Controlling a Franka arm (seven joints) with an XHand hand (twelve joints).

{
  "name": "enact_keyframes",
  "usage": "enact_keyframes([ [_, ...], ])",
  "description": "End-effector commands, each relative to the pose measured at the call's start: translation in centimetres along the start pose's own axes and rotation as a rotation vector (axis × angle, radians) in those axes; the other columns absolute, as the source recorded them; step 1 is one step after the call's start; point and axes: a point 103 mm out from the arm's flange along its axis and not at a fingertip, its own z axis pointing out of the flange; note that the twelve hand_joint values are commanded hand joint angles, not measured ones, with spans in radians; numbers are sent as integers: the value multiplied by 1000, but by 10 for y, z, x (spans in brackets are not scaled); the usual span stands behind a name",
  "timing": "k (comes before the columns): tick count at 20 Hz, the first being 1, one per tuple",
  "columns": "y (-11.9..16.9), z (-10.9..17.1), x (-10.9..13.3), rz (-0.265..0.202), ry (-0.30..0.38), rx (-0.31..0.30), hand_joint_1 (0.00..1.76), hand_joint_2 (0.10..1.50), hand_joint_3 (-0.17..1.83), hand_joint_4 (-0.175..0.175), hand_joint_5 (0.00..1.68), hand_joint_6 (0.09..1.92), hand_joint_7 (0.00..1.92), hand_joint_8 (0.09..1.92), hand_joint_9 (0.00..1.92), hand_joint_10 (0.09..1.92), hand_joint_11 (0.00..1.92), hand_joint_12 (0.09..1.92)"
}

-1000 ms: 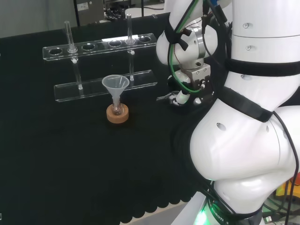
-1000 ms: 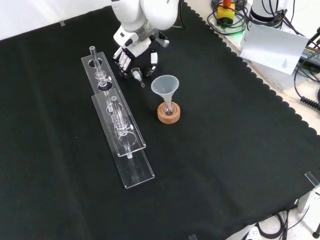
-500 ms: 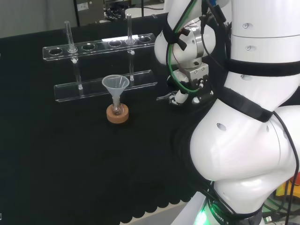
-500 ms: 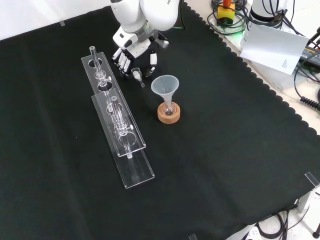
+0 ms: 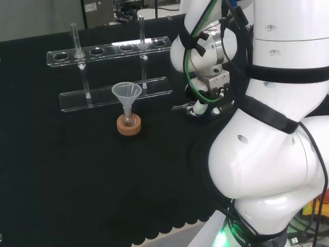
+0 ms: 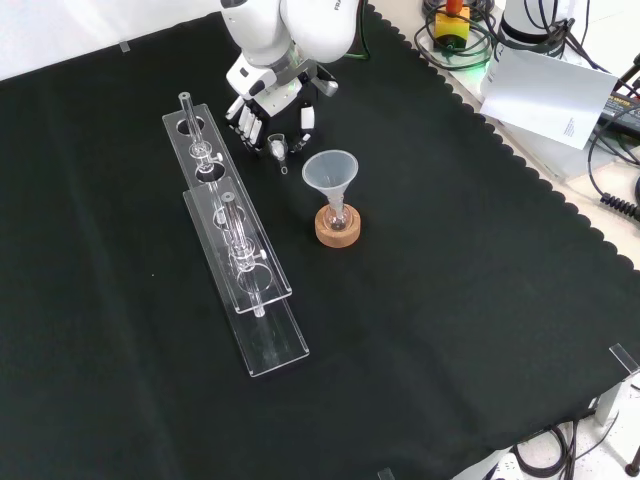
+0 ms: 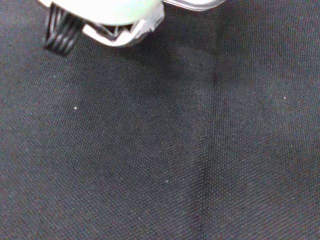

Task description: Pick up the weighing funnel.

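Closing the black-and-white hand (image 6: 272, 105) on the small clear scoop-shaped weighing funnel (image 6: 277, 147).

The weighing funnel sits toward the bench edge at the arm's base, just beside the end of the clear plastic tube rack (image 6: 235, 255) and near the large clear cone-shaped funnel (image 6: 331, 172) standing in its flask on the round cork ring (image 6: 338, 228). In the front view the hand is curled round it, with the fingers (image 6: 246, 120) on the rack side and the thumb (image 6: 306, 117) on the other. You cannot tell whether the piece is clear of the black cloth (image 6: 450, 300). Confirm that both sides bear on the bowl, not the short stem, before raising. Lift straight up: a sideways swing risks striking the rack or tipping the cone-shaped funnel. Expect the smooth clear ware to slip, so hold the wrist level while rising.
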Motion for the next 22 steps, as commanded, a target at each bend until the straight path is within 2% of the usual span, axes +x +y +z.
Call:
enact_keyframes([
  [1,-3,-5,-3,1,-4,-31,1061,746,526,131,1034,845,988,759,845,549,273,1345],
  [2,-3,-6,-4,1,-8,-42,1072,791,465,153,1085,827,1049,752,888,536,284,1340],
  [5,-4,-8,0,-5,-15,-58,1233,699,626,87,1157,835,1250,695,1087,513,354,1314],
  [7,-5,-10,0,-7,-14,-60,1264,648,713,70,1170,847,1294,689,1145,500,379,1304],
  [10,-7,-15,-6,-5,-7,-53,1274,624,754,65,1174,858,1311,689,1174,494,394,1301],
  [12,-7,-16,-4,-40,11,-32,1275,618,764,62,1174,861,1316,688,1181,494,400,1301],
  [15,-7,-20,-7,-45,10,-23,1277,605,785,62,1177,864,1321,688,1186,490,404,1298],
  [16,-8,-21,-7,-42,4,-26,1282,643,726,-24,1174,849,1283,724,1185,488,404,1294],
  [17,-8,-22,-8,-41,2,-28,1286,680,668,-92,1169,836,1249,755,1185,484,406,1290],
  [18,-9,-21,-3,-38,-9,-33,1288,704,630,-133,1165,829,1227,773,1185,481,407,1287],
  [20,-10,-22,-1,-40,2,-34,1290,724,598,-166,1162,823,1210,788,1186,479,410,1285],
  [22,-12,-25,-1,-39,3,-33,1290,729,590,-174,1161,822,1206,791,1187,478,413,1284],
])
